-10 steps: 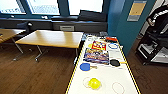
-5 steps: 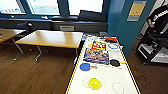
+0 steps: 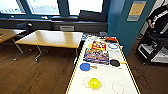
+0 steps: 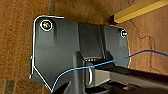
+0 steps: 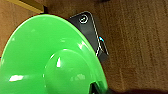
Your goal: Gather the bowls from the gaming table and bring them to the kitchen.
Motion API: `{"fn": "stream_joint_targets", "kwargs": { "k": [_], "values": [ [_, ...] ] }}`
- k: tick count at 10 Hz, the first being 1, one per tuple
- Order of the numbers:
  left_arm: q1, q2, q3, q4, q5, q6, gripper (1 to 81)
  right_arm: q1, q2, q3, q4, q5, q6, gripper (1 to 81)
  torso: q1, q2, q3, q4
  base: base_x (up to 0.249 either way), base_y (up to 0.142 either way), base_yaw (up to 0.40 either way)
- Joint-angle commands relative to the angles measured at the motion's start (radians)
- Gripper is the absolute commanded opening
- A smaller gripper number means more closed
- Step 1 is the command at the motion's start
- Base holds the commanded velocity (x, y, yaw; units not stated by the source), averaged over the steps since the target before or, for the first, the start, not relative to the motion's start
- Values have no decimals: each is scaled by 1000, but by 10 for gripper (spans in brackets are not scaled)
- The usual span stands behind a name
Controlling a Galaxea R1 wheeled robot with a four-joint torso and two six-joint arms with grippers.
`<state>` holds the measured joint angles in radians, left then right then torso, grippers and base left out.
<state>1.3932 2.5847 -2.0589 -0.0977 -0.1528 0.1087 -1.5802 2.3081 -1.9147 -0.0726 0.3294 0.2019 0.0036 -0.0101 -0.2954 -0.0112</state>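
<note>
You are carrying a bright green round plastic bowl (image 5: 47,57) at the right wrist, finger grip indiscernible | left fingers indiscernible | yellow bowl (image 3: 94,83), blue bowl (image 3: 85,66), dark bowl (image 3: 114,62) are waiting on the long white-topped gaming table (image 3: 105,75).

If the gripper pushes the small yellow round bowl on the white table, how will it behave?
The small yellow round bowl looks like thin glossy plastic, so probably light and stiff. On the smooth white table it would likely slide rather than tip.

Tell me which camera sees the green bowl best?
The right wrist view: the green bowl looms big and close there, above the wooden floor. The head view looks at the white table with a yellow bowl instead.
</note>
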Motion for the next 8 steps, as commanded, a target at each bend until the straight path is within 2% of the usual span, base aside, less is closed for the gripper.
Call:
{"fn": "stream_joint_targets", "kwargs": {
  "k": [1,5,8],
  "values": [
    [-39,-234,239,4,-10,-1,811,-19,7,-48,-44,-46,-4,10,0,0,0,0,0,0,0],
    [-107,-420,454,-1,-18,-4,811,-22,75,-136,-52,-46,-4,10,0,0,0,0,0,0,0],
    [-209,-567,657,-5,-16,-18,811,-22,82,-148,-52,-47,-4,10,0,0,0,0,0,0,0]
  ]
}}
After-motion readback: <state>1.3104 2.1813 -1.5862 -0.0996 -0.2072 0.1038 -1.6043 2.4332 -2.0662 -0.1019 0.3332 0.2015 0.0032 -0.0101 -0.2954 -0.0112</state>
